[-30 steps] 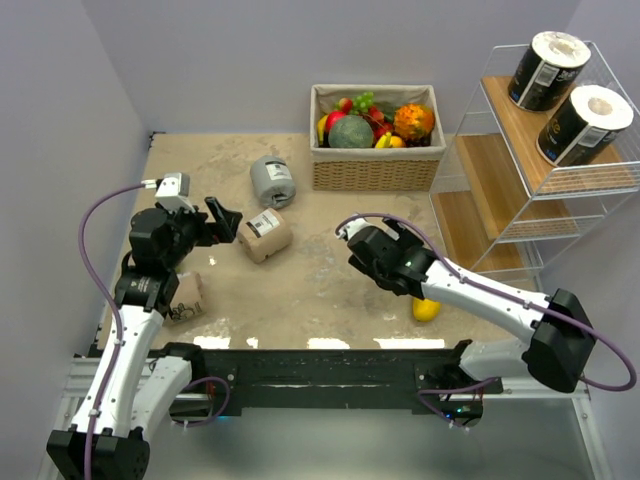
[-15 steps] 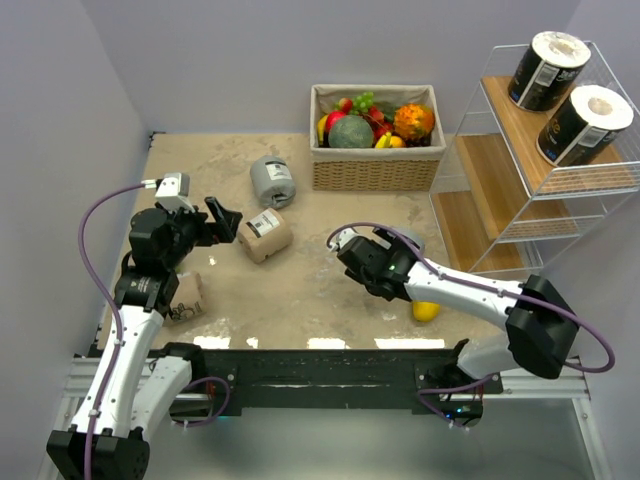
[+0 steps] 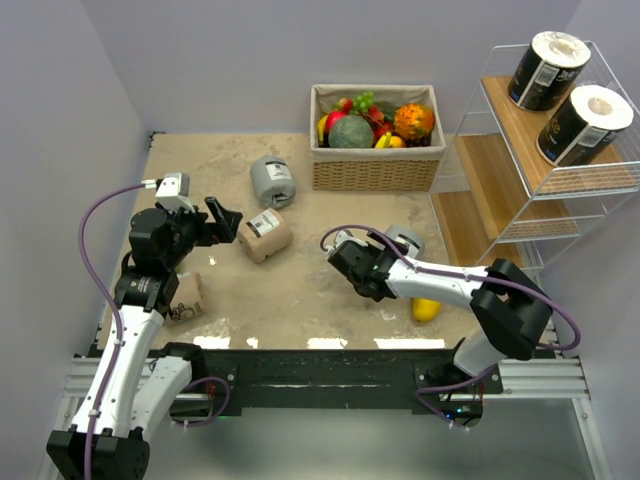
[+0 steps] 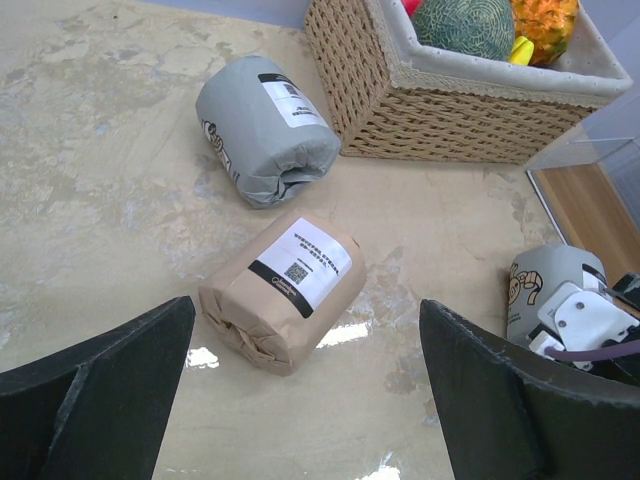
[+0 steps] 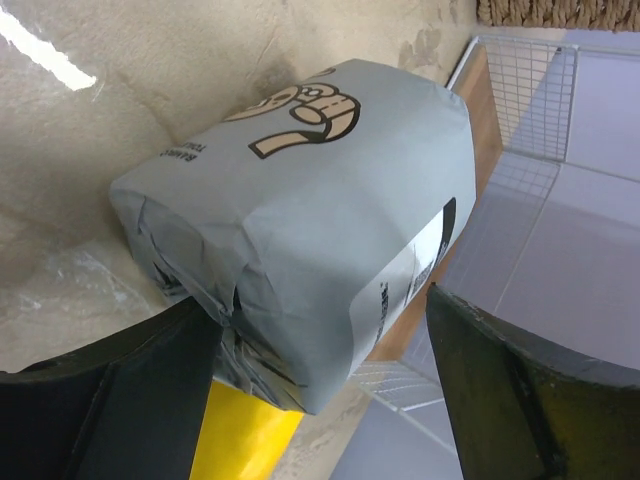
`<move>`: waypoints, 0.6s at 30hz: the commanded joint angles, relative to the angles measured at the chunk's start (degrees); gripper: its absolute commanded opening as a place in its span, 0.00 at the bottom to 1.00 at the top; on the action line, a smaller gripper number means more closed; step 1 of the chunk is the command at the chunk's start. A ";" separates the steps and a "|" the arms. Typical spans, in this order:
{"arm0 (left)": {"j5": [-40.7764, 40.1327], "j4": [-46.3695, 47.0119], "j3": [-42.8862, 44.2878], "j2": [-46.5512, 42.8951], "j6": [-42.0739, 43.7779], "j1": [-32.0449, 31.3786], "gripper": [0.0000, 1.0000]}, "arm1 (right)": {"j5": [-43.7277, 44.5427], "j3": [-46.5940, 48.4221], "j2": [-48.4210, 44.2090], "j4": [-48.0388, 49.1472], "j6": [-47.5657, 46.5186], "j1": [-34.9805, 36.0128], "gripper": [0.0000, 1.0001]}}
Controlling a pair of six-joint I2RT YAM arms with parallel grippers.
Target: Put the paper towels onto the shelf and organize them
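A grey paper towel roll [image 3: 405, 240] lies on the table by the foot of the shelf [image 3: 530, 190]. My right gripper [image 3: 390, 256] is open, and the roll [image 5: 300, 240] sits between its fingers with a gap on the right side. My left gripper [image 3: 222, 220] is open and empty, just left of a tan roll [image 3: 265, 235], which fills the middle of the left wrist view [image 4: 285, 285]. A second grey roll [image 3: 272, 180] lies behind it. Another tan roll [image 3: 186, 297] lies under my left arm. Two black rolls [image 3: 547, 68] [image 3: 585, 122] stand on the top board.
A wicker fruit basket [image 3: 375, 168] stands at the back centre. A yellow mango [image 3: 426, 310] lies beside my right forearm and shows under the grey roll [image 5: 235, 440]. The shelf's wire side [image 5: 520, 100] is right behind that roll.
My right wrist has moved down, and the grey roll by the shelf now shows beside it. The left arm and the other rolls have not moved.
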 commanded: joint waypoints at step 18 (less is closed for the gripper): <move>0.41 1.67 0.09 -0.44 0.84 -0.30 1.00 | 1.94 5.08 -2.76 5.79 3.53 -0.26 0.44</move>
